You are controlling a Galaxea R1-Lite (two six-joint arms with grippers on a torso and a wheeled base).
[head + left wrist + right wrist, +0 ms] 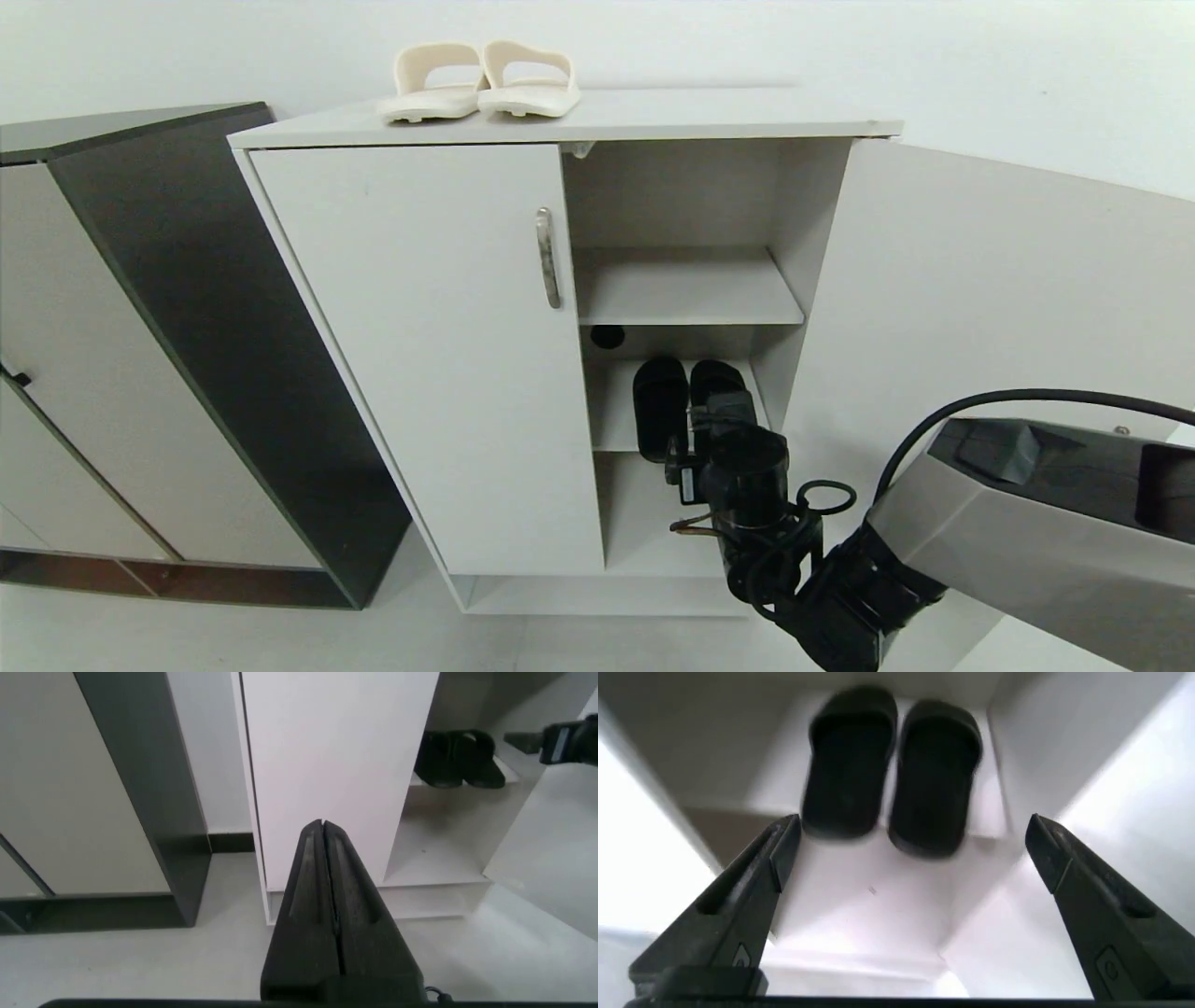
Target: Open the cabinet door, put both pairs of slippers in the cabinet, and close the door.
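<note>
A pair of cream slippers (481,84) lies on top of the white cabinet (653,112). The cabinet's left door (420,345) is closed and its right door (952,299) stands swung wide open. A pair of black slippers (686,397) (892,775) (458,758) rests side by side on the middle shelf. My right gripper (721,411) (912,835) hangs open just in front of them with nothing between its fingers. Low in front of the closed door, my left gripper (322,826) is shut and empty.
A dark grey cabinet (187,327) stands close on the left of the white one. The top shelf (686,289) and the bottom compartment (644,523) hold nothing. A metal handle (548,257) sits on the closed door. Bare floor (280,635) lies in front.
</note>
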